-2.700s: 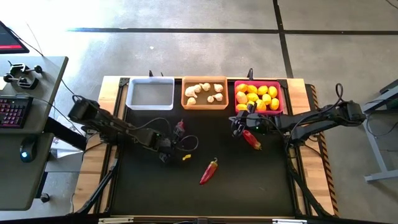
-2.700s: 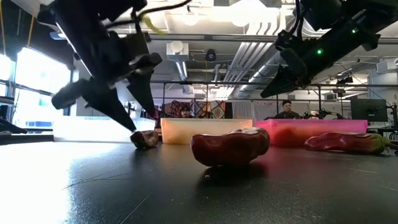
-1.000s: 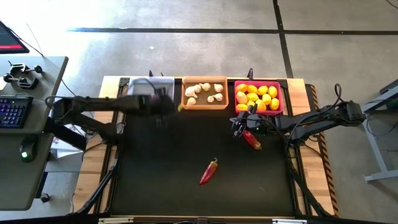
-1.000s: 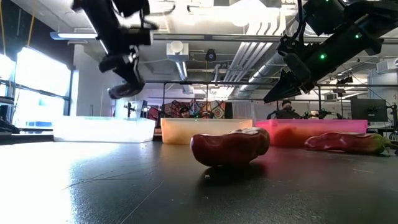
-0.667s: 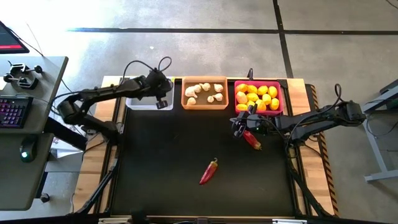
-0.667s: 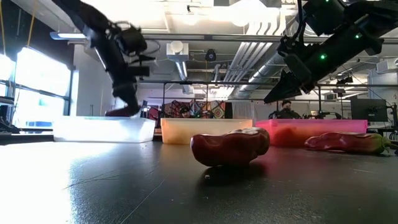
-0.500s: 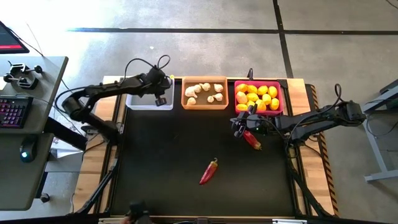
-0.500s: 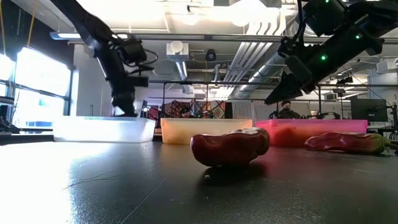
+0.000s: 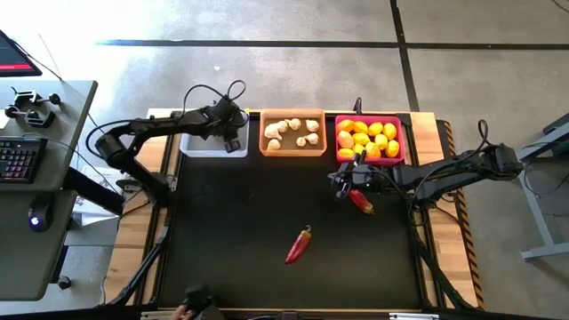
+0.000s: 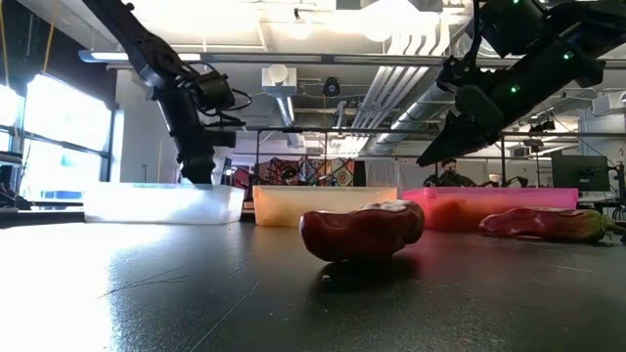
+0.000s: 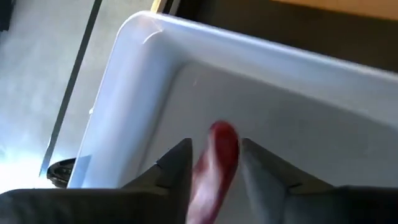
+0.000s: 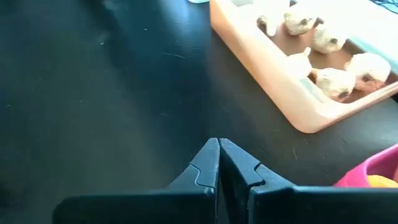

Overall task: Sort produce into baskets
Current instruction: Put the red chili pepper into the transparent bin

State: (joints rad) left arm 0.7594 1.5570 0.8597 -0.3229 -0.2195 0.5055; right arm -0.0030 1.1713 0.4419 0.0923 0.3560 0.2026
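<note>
Left gripper point(image 11: 214, 163): it is hanging over the white basket point(image 9: 197, 145) at the table's far-left edge. Its jaws are standing partly apart with a dark red chili pepper point(image 11: 217, 152) blurred between them. Whether the pepper is gripped or dropping free, I cannot tell.

Right gripper point(image 12: 219, 155): its fingers are pressed tight together and are holding nothing. It is hovering above the mat just in front of the pink basket point(image 9: 400, 158), near a chili on the mat point(image 9: 360, 200).

White basket: it is taking the chili that the left arm is delivering. No other contents are showing in the wrist view.

Orange basket point(image 9: 265, 147): it is sitting at the middle of the far edge and is holding the garlic bulbs point(image 9: 293, 132). No garlic is lying loose on the mat.

Pink basket: it is sitting at the far-right edge and is holding the lemons point(image 9: 369, 138). No lemon is lying loose on the mat.

Remaining items: two chilies are lying on the mat. One is beside the right gripper; the other chili point(image 9: 300, 244) is lying toward the near edge, about midway across.

Progress, judged: garlic and lemons are looking finished. Chili sorting is looking well under way, with one delivery in hand and two left.
</note>
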